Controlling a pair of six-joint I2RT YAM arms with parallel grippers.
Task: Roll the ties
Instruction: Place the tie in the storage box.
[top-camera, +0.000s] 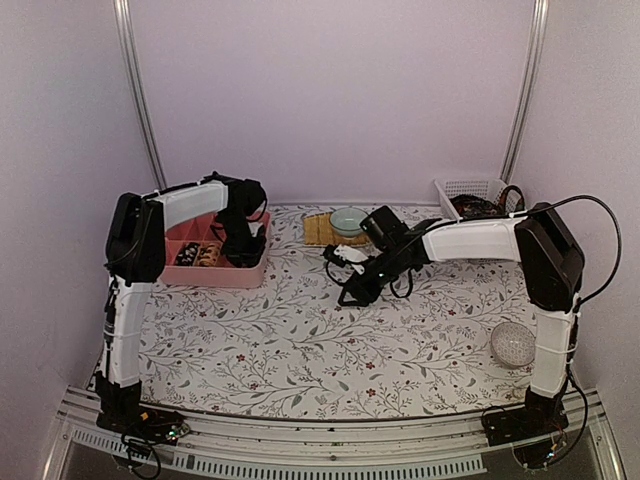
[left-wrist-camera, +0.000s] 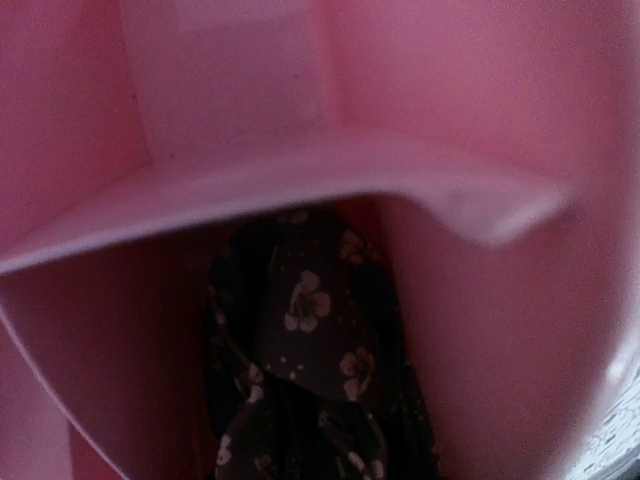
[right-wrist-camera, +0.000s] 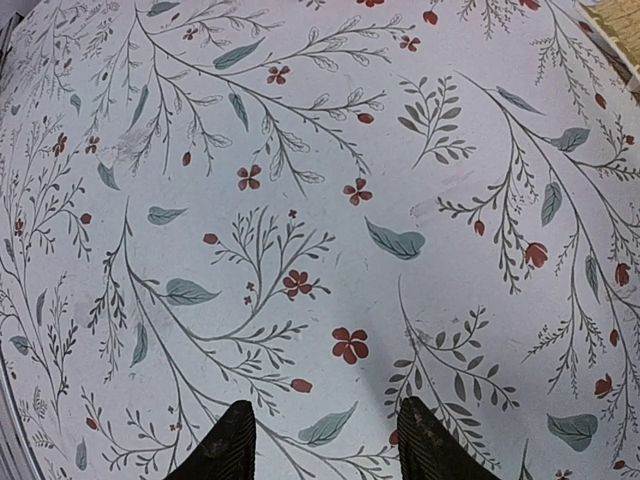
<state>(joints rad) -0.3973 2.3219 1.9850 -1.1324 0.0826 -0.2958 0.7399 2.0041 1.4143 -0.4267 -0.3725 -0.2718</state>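
Observation:
A dark brown tie (left-wrist-camera: 312, 345) with pale flower speckles sits rolled in a compartment of the pink box (left-wrist-camera: 480, 330), filling the lower middle of the left wrist view. My left gripper (top-camera: 238, 248) reaches down into the pink box (top-camera: 215, 274); its fingers are hidden, so I cannot tell whether it grips the tie. More rolled ties (top-camera: 195, 255) lie in a neighbouring compartment. My right gripper (top-camera: 350, 285) hovers over the floral tablecloth in mid-table; in its wrist view the right gripper (right-wrist-camera: 330, 450) is open and empty, with only cloth between the fingertips (right-wrist-camera: 232, 450).
A white basket (top-camera: 462, 186) holding dark fabric stands at the back right. A pale green bowl (top-camera: 348, 220) sits on a yellowish woven mat (top-camera: 318, 232) at the back middle. A clear round dish (top-camera: 513, 343) lies at the right near my right arm's base.

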